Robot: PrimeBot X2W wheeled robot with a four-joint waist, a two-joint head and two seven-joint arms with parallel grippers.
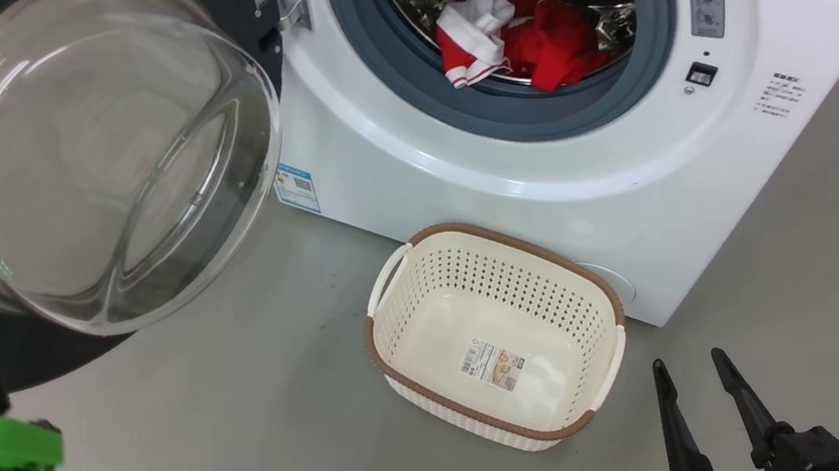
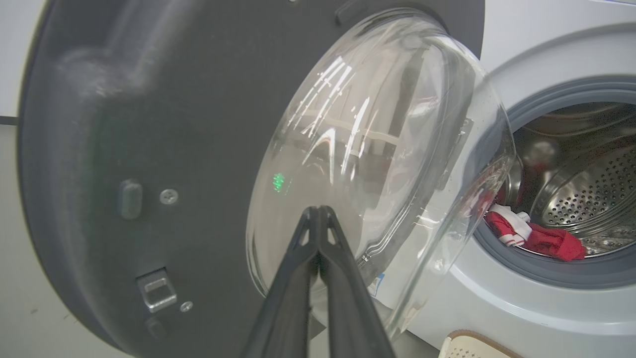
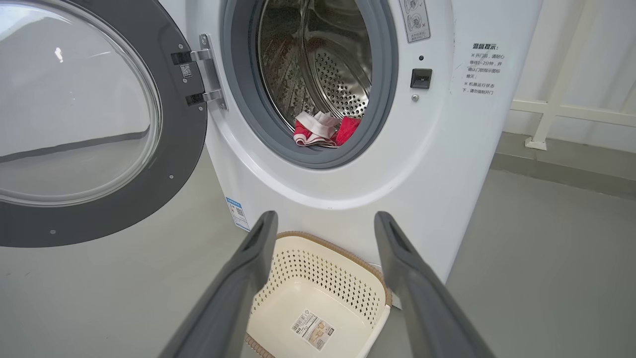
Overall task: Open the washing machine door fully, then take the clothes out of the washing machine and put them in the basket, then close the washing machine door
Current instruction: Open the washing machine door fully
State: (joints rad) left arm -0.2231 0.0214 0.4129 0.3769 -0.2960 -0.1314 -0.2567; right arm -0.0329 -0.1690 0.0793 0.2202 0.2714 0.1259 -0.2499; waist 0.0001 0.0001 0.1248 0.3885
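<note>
Shows the left gripper (image 2: pixel 318 210) with fingers pressed tip to tip, gripping nothing, close before the bulging glass bowl of the wide-open washing machine door (image 2: pixel 198 149); contact with the glass not discernible. Shows the right gripper (image 3: pixel 325 219) with fingers spread wide, likewise empty. Places the cream basket (image 3: pixel 323 271) between and just beyond those spread fingers, at the foot of the washing machine (image 3: pixel 348 194). Locates the red-and-white clothes (image 3: pixel 323 130) farther ahead, at the front lip of the steel drum (image 3: pixel 343 79), inside the grey rubber ring (image 3: pixel 385 99).
</note>
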